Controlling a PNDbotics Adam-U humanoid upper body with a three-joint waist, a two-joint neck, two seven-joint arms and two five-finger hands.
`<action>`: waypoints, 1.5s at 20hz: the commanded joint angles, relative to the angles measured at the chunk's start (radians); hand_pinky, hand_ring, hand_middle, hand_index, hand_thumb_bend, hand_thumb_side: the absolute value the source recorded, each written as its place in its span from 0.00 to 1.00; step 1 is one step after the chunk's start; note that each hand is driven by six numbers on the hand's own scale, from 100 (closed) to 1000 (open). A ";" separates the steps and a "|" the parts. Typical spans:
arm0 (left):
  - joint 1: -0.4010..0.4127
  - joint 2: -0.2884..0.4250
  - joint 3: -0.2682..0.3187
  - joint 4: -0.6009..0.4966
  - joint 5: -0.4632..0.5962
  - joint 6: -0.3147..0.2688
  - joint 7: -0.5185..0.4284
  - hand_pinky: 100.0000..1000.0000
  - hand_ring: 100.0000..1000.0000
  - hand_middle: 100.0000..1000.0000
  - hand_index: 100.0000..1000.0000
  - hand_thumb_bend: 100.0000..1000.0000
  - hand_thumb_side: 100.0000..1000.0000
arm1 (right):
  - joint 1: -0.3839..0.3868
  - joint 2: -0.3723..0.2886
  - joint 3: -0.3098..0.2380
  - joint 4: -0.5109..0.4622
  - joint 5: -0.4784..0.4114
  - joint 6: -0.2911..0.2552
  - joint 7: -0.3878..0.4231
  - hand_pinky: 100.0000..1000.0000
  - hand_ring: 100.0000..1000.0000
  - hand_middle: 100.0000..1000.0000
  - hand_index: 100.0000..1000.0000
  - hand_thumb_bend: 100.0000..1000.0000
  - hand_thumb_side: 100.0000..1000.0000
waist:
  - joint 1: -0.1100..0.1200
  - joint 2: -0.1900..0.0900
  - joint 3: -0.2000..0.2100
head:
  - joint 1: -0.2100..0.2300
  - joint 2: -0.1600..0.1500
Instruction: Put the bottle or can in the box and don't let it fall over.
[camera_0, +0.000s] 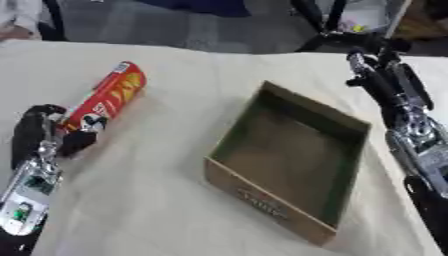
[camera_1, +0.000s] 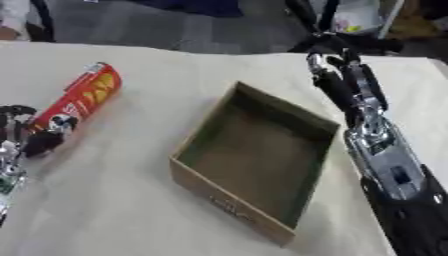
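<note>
Oddly, the red can (camera_0: 107, 97) lies flat, left hand (camera_0: 52, 130) fingers curled round its end; the label and the box (camera_0: 289, 160) print are unreadable; right hand (camera_1: 346, 82) fingers straight.

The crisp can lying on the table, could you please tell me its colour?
Red with yellow; the can shows best in the left eye view.

Box (camera_0: 289, 165) open-topped, unobstructed; red can (camera_0: 107, 97) lies well apart on left.
</note>
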 joint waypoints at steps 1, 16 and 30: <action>-0.026 0.010 0.011 0.002 -0.024 0.009 -0.033 0.46 0.69 0.76 0.74 0.53 0.38 | -0.015 -0.017 -0.005 -0.010 0.001 -0.002 0.000 0.66 0.99 1.00 1.00 0.00 0.54 | -0.010 0.000 -0.003 | 0.001 -0.011; -0.055 0.007 0.019 0.043 -0.068 0.043 -0.131 0.37 0.61 0.71 0.74 0.51 0.29 | -0.011 -0.015 -0.006 -0.011 -0.001 -0.004 -0.002 0.66 0.99 1.00 1.00 0.00 0.54 | -0.009 -0.002 -0.004 | 0.003 -0.013; -0.025 0.002 0.032 0.042 0.018 0.029 -0.095 0.29 0.61 0.71 0.72 0.40 0.10 | -0.011 -0.014 -0.008 -0.013 0.000 -0.005 -0.001 0.66 0.99 1.00 1.00 0.00 0.54 | -0.011 -0.004 -0.002 | 0.004 -0.016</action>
